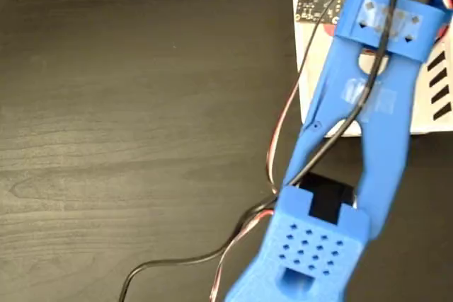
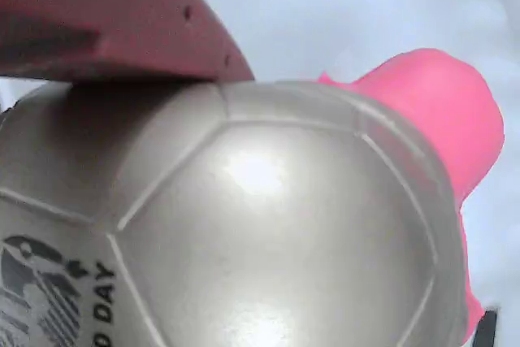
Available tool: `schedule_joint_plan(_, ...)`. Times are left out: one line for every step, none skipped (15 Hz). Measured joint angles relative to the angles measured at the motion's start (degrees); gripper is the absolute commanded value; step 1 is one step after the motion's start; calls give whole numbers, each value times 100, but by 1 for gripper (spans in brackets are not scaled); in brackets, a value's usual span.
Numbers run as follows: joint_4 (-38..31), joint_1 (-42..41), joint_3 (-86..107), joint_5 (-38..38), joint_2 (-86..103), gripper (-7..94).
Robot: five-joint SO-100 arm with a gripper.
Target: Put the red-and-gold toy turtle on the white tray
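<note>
One finger [image 2: 114, 30] of your gripper presses on the turtle [image 2: 268, 225], whose gold shell fills the wrist view right beneath it, pink head beyond. You cannot tell its grip. Your blue arm [image 1: 375, 104] reaches over the white tray [image 1: 439, 104].

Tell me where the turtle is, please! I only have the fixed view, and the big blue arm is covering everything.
Observer: The wrist view has it. The turtle fills that picture, and its shiny shell has dark print on it.
Operator: Is the robot touching it?
Observer: One red finger lies against the top of the shell. The other finger is out of sight, so I can't tell if it's gripped.
Operator: Is it over the tray?
Observer: Plain white shows behind the turtle's pink head. That is likely the white tray.
</note>
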Motion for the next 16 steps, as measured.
schedule_joint_plan(-97,0,88,9,-9,6)
schedule_joint_plan(-167,18,141,9,0,17)
schedule_joint_plan(-193,26,185,-35,-26,27)
schedule_joint_plan(-193,26,246,-79,-70,35)
schedule_joint_plan(-193,18,360,-97,-79,39)
schedule_joint_plan(-246,9,527,-97,-79,42)
schedule_joint_plan(-290,9,729,-97,-79,44)
schedule_joint_plan(-352,18,940,-97,-79,44)
schedule_joint_plan(-396,26,1055,-97,-79,44)
schedule_joint_plan(-457,26,1143,-97,-79,45)
schedule_joint_plan(-501,18,1230,-97,-79,51)
schedule_joint_plan(-519,18,1336,-97,-79,53)
schedule_joint_plan(-519,18,1433,-97,-79,53)
schedule_joint_plan(-519,26,1485,-97,-79,53)
schedule_joint_plan(-519,26,1547,-97,-70,58)
schedule_joint_plan(-519,62,1582,-123,-79,59)
